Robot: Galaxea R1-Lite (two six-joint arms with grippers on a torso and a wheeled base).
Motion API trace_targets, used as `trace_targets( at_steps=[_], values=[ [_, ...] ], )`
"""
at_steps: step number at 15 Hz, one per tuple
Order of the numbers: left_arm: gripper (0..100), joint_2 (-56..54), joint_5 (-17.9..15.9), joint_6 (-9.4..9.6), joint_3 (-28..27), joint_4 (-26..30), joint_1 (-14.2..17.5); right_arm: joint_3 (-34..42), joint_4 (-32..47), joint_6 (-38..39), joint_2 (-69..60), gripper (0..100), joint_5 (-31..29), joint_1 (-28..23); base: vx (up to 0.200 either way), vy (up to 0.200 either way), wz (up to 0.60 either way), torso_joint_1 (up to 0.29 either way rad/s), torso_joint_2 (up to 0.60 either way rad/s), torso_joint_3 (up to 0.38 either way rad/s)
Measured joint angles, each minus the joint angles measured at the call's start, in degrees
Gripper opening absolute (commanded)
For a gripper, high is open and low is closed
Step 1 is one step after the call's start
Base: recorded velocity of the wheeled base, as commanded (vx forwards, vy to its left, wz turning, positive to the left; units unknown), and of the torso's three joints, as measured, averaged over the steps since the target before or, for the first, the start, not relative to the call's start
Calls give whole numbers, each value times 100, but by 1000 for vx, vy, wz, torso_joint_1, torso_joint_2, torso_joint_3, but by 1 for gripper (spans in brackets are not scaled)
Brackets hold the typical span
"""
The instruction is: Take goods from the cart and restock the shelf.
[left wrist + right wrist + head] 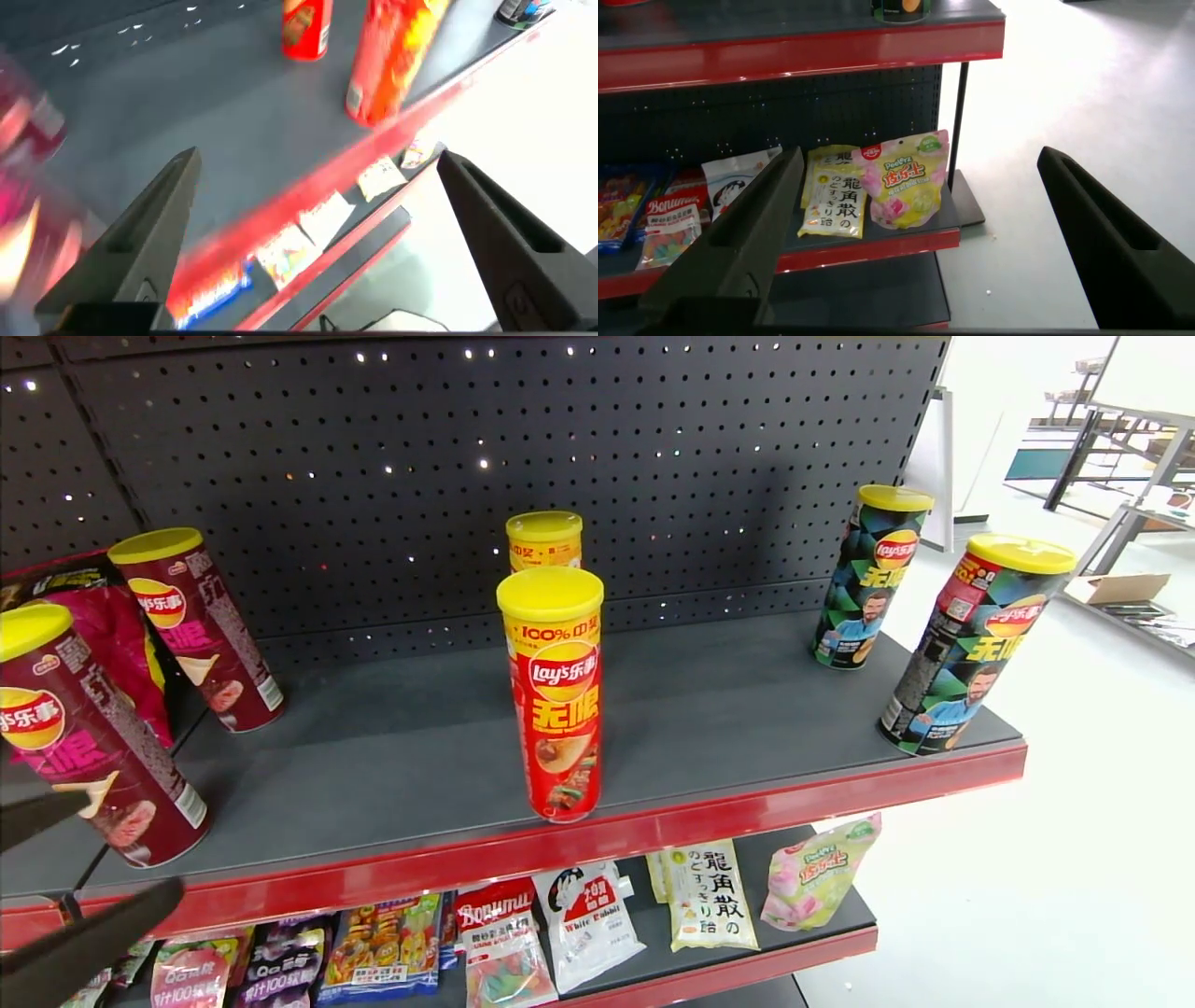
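The dark shelf board with a red front lip [709, 807] carries upright chip cans. A red can [553, 695] stands at the front middle, with another [544, 539] behind it. Two maroon cans [89, 737] [198, 630] stand at the left and two green-blue cans [873, 577] [976, 644] at the right. My left gripper [65, 877] is open and holds nothing, just in front of the shelf lip beside the near maroon can [23, 187]. In the left wrist view the left gripper [318, 159] looks along the board toward the red cans [397, 56]. My right gripper [920, 154] is open and holds nothing, level with the lower shelf.
The lower shelf [747, 971] holds several flat snack bags, among them a pink-green bag [904, 179] and a yellow-white bag [836, 191]. A perforated black back panel [467, 476] closes the shelf behind. There is bare board between the can groups. White floor [1074, 849] lies to the right.
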Motion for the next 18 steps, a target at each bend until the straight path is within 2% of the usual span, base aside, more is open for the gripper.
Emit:
trace_targets(
  at_steps=[3,4,6,8,15,18],
  values=[
    [100,-1636,27,-66,717,529,240,0,2,0,0,100,0,0,0,0,0,0,0,0],
    [100,-2080,185,-73,978,652,285,0,2,0,0,100,0,0,0,0,0,0,0,0],
    [100,-2731,725,-89,1402,769,347,0,2,-16,0,100,0,0,0,0,0,0,0,0],
    [100,-3104,867,-89,1626,780,362,0,2,-44,0,100,1,0,0,0,300,4,1,-1],
    [100,-3419,948,-89,1764,756,373,0,2,-51,0,100,0,0,0,0,600,5,4,2],
    [100,-3437,974,-89,1766,747,371,0,5,-13,0,100,1,0,0,0,0,0,0,0]
  ],
)
